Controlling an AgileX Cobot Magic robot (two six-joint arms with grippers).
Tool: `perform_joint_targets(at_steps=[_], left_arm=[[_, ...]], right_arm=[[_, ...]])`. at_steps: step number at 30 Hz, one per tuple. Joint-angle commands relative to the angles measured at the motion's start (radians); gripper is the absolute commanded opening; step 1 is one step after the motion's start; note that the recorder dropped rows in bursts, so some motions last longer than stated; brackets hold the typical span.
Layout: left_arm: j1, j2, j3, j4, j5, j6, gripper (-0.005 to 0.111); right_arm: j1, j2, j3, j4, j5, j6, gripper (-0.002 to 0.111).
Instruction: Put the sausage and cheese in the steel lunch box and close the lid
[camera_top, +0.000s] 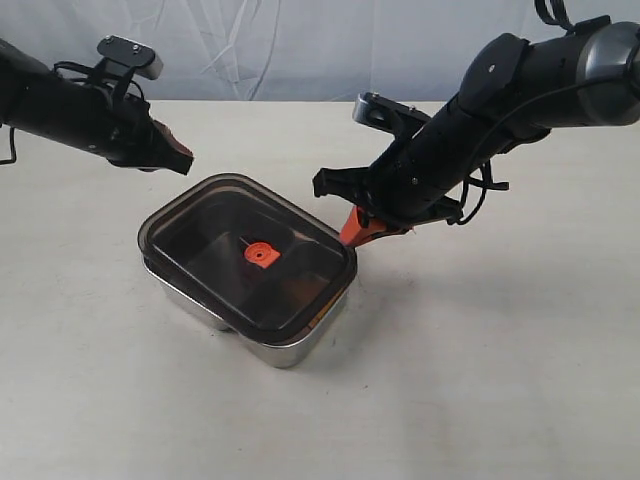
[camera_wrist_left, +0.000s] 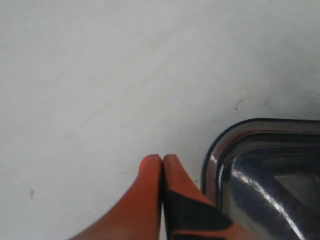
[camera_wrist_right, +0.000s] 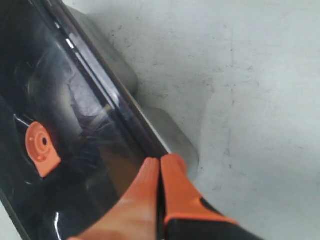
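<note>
Lid on box, seating unclear. Right gripper pressed together, tips on lid edge. Left gripper also closed, empty, hovering by far corner. Best push straight down, evenly, avoid tipping box.

Left gripper pokes up from the bottom centre of the frame, orange jaws pressed flat together and nothing between them. Just beside it, filling the lower right, sits a rounded corner of the lid, dark and glossy, though I can't tell if they touch. Pale table fills the rest.
</note>
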Motion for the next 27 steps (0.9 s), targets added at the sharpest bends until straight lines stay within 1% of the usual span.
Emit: perform_joint_targets(at_steps=[1,9,12,15,17,20,22,27], left_arm=[[-0.012,0.001,0.002,-0.015,0.051,-0.009,0.000],[-0.026,0.001,0.002,0.065,0.061,-0.104,0.000],[-0.039,0.001,0.002,0.076,0.071,-0.105,0.000],[-0.055,0.001,0.002,0.084,0.111,-0.106,0.000],[-0.070,0.001,0.002,0.129,0.116,-0.145,0.000],[-0.093,0.001,0.002,0.243,0.110,-0.245,0.000],[-0.100,0.001,0.002,0.276,0.110,-0.282,0.000],[-0.100,0.001,0.002,0.268,0.134,-0.292,0.000]], right_arm=[[-0.003,-0.001,-0.002,0.024,0.017,-0.015,0.000],[-0.003,-0.001,-0.002,0.056,0.027,-0.041,0.000],[-0.003,-0.001,-0.002,0.056,0.035,-0.043,0.000],[-0.003,-0.001,-0.002,0.056,0.038,-0.045,0.000],[-0.003,-0.001,-0.002,0.056,0.038,-0.049,0.000],[-0.003,-0.001,-0.002,0.058,0.038,-0.049,0.000],[-0.003,-0.001,-0.002,0.058,0.038,-0.049,0.000],[-0.003,-0.001,-0.002,0.058,0.043,-0.064,0.000]])
